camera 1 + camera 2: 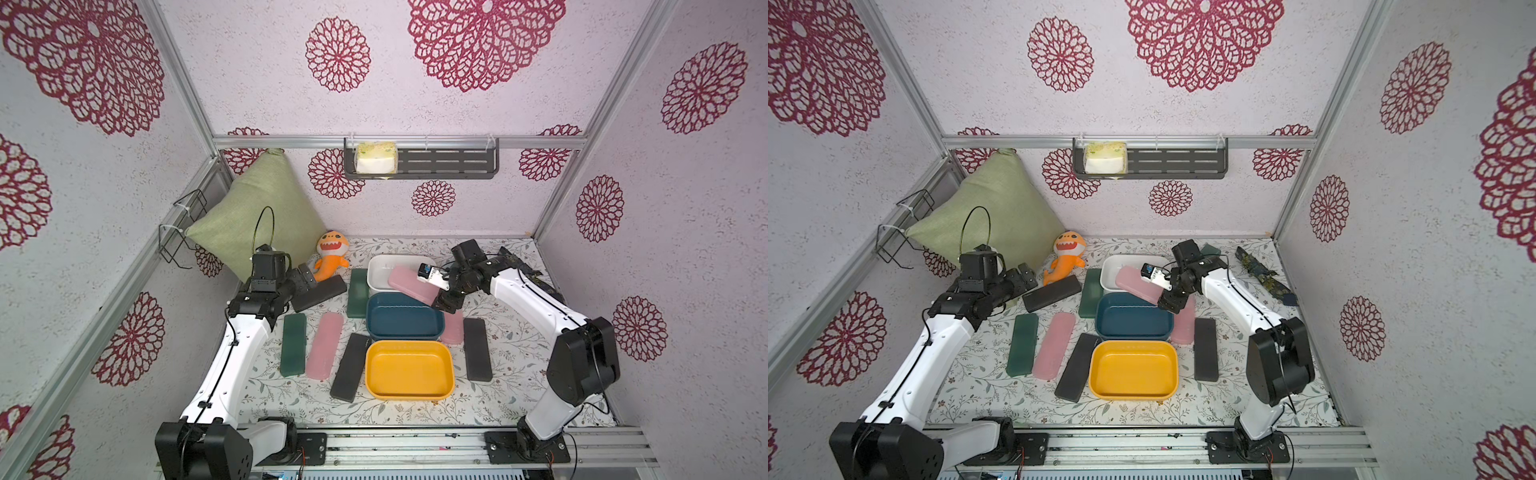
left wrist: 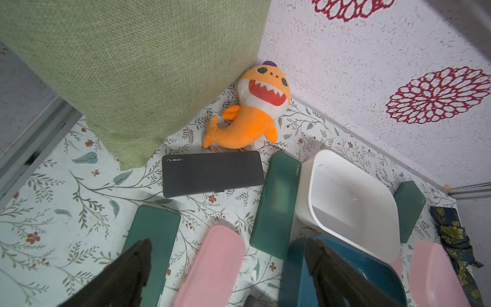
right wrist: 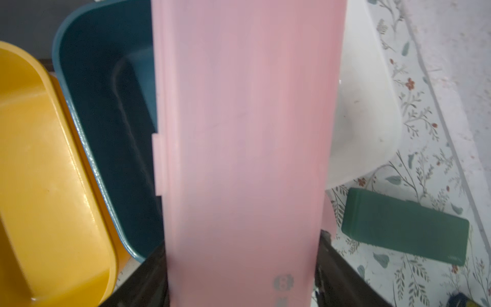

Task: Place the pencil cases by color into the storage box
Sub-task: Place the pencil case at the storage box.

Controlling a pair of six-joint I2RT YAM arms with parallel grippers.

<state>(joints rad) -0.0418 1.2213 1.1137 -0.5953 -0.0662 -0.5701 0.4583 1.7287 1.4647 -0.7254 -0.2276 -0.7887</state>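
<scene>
My right gripper (image 1: 446, 300) (image 3: 241, 252) is shut on one end of a pale pink pencil case (image 1: 411, 284) (image 3: 244, 133). It holds the case tilted above the white bin (image 1: 376, 270) and the blue bin (image 1: 403, 322). The storage box is these two bins plus a yellow bin (image 1: 409, 370), all in a row. My left gripper (image 1: 307, 279) (image 2: 227, 247) hangs open beside a black case (image 1: 322, 293) (image 2: 212, 172). On the table lie green cases (image 1: 293, 344) (image 1: 358, 293), pink cases (image 1: 325, 345) (image 1: 453, 330) and black cases (image 1: 351, 366) (image 1: 477, 350). Another green case (image 1: 1210, 249) shows behind the right arm.
A green cushion (image 1: 249, 216) and an orange plush shark (image 1: 330, 255) sit at the back left. A dark floral cloth strip (image 1: 1266, 274) lies by the right wall. A black wall shelf (image 1: 419, 160) holds a sponge. Wire racks hang on the left wall.
</scene>
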